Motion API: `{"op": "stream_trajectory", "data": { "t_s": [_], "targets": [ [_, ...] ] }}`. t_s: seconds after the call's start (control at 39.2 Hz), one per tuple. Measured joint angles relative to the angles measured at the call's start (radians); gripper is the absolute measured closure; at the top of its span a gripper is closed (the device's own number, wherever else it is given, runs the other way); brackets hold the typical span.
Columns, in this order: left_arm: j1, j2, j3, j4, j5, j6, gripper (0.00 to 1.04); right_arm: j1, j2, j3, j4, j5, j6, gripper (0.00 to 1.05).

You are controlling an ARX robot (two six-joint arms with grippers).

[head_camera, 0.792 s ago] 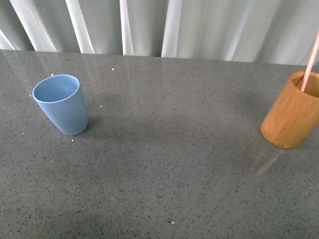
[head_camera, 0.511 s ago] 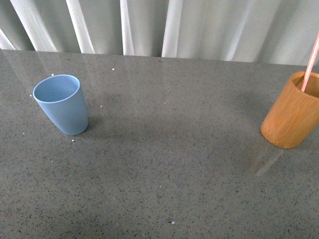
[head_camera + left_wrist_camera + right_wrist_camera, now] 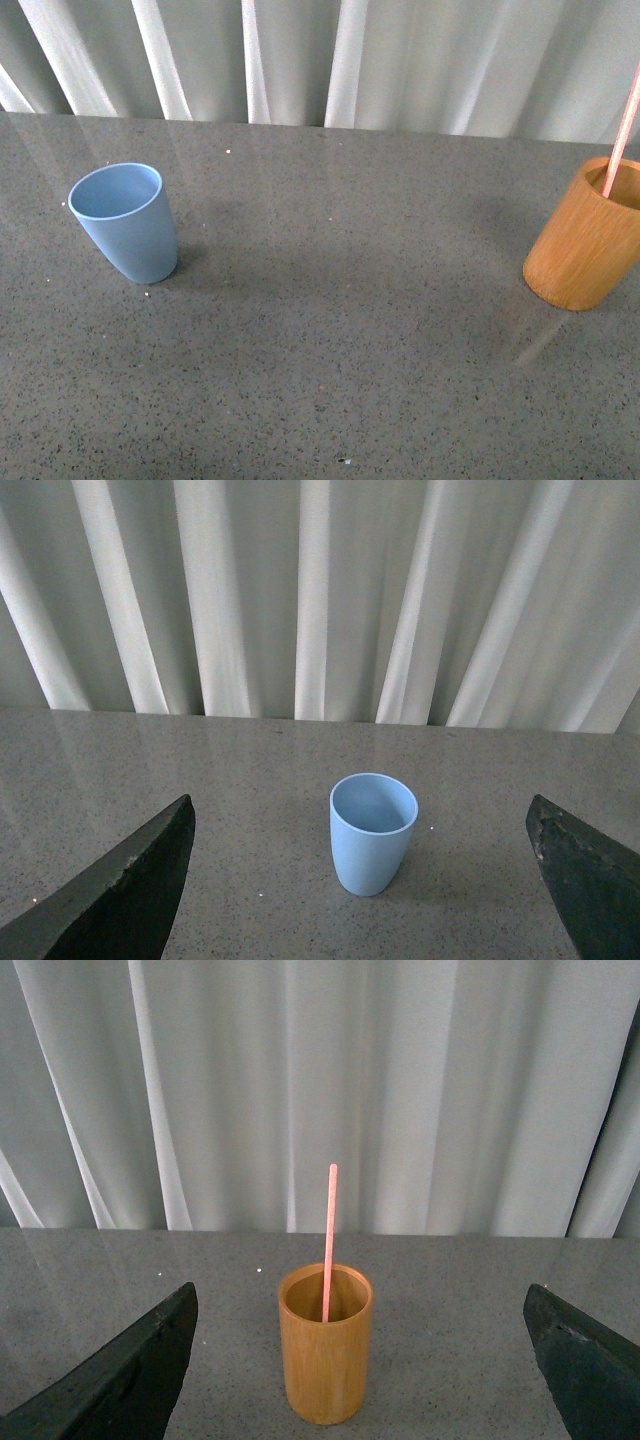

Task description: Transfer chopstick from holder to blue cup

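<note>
Curtain: white cloth that hangs in soft vertical folds behind the far edge of the table, across the whole width.

Table: flat grey top, stone-like, with fine dark and light speckles; it is a little glossy and gives pale reflections of the curtain.

Left gripper: held low over the table and level, facing the blue cup from some way off. Its two dark, wedge-shaped fingers have a rough matte surface. They are spread wide, with nothing between them.

Right gripper: in the same pose, low and level, aimed at the holder and apart from it. Its dark fingers are also spread wide and grip nothing.

Holder: orange-brown wooden cylinder with fine grain, a straight wall and an open top. It stands upright on the right side of the table, well apart from the cup.

Blue cup: light blue smooth plastic with no handle, narrowing to a rounded base. It stands upright on the left side of the table, and what shows of its inside is bare.

Chopstick: thin straight pink stick. Its lower end is inside the holder, and it stands nearly upright, rising well above the rim.

Specks: a few tiny white points scattered on the table, mostly near the cup.
</note>
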Motion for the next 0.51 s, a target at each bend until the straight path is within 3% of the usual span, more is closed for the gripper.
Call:
{"op": "stream_trajectory", "data": {
  "t_s": [0.51],
  "targets": [
    [0.0, 0.0, 0.0, 0.0, 0.0, 0.0, 0.07, 0.0, 0.0, 0.0, 0.0, 0.0, 0.0, 0.1]
  ]
}}
